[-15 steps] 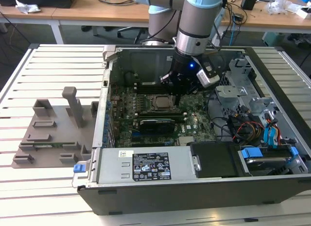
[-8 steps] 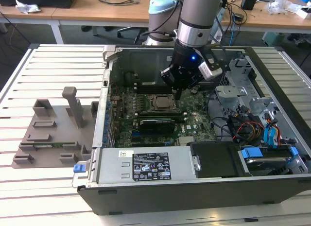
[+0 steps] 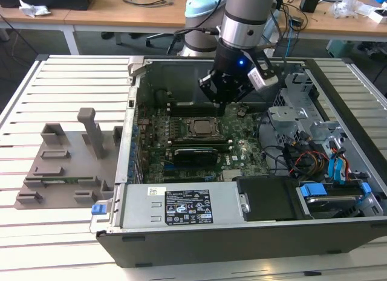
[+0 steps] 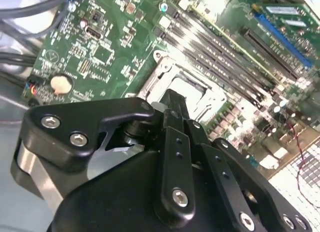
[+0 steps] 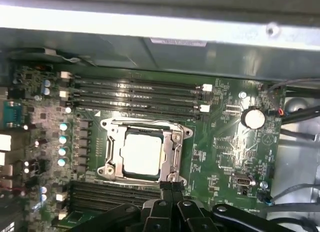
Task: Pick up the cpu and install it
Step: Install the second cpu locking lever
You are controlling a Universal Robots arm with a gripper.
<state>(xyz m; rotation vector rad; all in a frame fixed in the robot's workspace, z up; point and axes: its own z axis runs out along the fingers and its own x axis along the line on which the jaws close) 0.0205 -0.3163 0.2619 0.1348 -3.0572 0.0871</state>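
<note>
The cpu (image 5: 142, 152) is a pale silvery square lying flat inside the metal socket frame (image 5: 111, 154) on the green motherboard (image 5: 225, 147). In the exterior view the cpu (image 3: 199, 127) sits mid-board inside the open computer case (image 3: 242, 239). My gripper (image 3: 225, 103) hangs above the board, just behind the socket and to the exterior view's right of it. Its black fingers (image 5: 170, 186) are pressed together and hold nothing, their tips a little off the socket's edge. In the second wrist view my gripper (image 4: 172, 100) covers part of the socket frame (image 4: 165, 67).
A long black expansion card (image 3: 193, 153) lies in front of the socket. Memory slots (image 5: 135, 95) run behind it. The power supply (image 3: 181, 205) fills the case front; a drive cage and cables (image 3: 314, 148) crowd the exterior view's right. A grey fixture (image 3: 66, 166) stands on the slatted table.
</note>
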